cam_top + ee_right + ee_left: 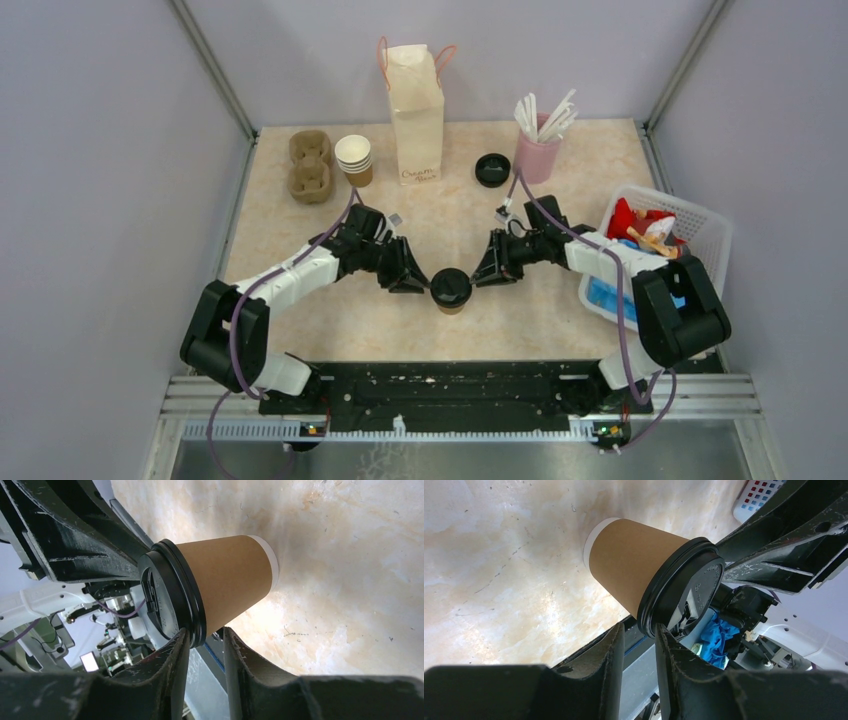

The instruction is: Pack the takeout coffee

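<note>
Near the middle of the surface's [330,325] near edge the takeout coffee [451,290] stands upright, with the left gripper [418,285] just beside it on one side and the right gripper [480,275] on the other, both pointing inward at its lid. In each wrist view the fingers [609,670] [172,670] stand a narrow gap apart, with the lid's rim right at their tips. Whether either pair actually pinches the rim cannot be told. Both arms stretch low across the middle of the surface, so they bar the way from the cup to the left and right edges. Along the far edge runs a row of other things: brown pulp cup carriers [310,165] at the far left corner, a stack of paper cups [354,158] beside them, a tall white paper bag [415,115] with red handles at the centre, a loose black lid [492,170] and a pink cup [538,155] holding white sticks. A white basket [700,212] with red and blue packets sits at the right edge, close behind the right arm. Bare surface lies between the cup and the far row, and also along the near left. The bag carries handwriting whose first word reads "Cream"; the second is unclear. The raised lettering on the cup's lid is too small to read.
</note>
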Controlling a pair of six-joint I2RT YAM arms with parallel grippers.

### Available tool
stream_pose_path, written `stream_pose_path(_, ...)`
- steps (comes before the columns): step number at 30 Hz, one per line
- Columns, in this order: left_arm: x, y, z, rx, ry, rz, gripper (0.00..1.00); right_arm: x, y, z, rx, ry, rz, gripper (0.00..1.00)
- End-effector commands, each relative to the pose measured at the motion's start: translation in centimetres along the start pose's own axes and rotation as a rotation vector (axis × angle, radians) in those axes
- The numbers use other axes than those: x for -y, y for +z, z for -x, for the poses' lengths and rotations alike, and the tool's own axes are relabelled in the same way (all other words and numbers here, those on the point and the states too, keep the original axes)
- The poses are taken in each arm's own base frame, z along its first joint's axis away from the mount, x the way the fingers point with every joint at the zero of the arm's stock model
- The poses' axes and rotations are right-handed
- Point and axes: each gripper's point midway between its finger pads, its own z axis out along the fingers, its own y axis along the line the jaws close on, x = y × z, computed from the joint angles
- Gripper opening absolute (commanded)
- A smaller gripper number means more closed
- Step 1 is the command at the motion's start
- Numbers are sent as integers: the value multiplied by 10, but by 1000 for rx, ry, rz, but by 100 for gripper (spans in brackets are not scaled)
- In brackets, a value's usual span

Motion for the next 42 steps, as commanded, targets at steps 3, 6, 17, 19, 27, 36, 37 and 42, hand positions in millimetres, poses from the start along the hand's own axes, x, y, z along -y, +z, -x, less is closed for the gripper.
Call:
stream_pose_path(3, 3, 4, 2, 7, 21, -9, 34, -1, 5, -2, -6, -33, 3, 29)
stream_pose_path(6, 1, 6, 0, 3, 19, -3, 33, 3, 8, -4, -13, -31, -11, 29)
stream_pose_path(17, -46, 16, -16, 5, -18, 133, 29, 61, 18, -24, -5, 0, -191, 28)
stream_pose_path(19, -53, 18, -19, 2, -22, 149, 29, 70, 19, -28, -14, 1, -220, 27)
stream_pose_path(27, -10, -8, -2, 61, 53, 108, 35, 8, -4, 4, 46, -75, -141, 34)
stream_pose_path(36, 27, -56, 14, 156, 181, 150, 56, -10, -30, -2, 7, -126, -158, 56)
stream_pose_path(37, 32, -56, 16, 166, 207, 130, 60, -13, -28, -8, -7, -127, -141, 60)
stream_pose_path(42, 63, -29, 29, 132, 314, -86, 77, -36, 2, -35, -77, -92, -30, 75)
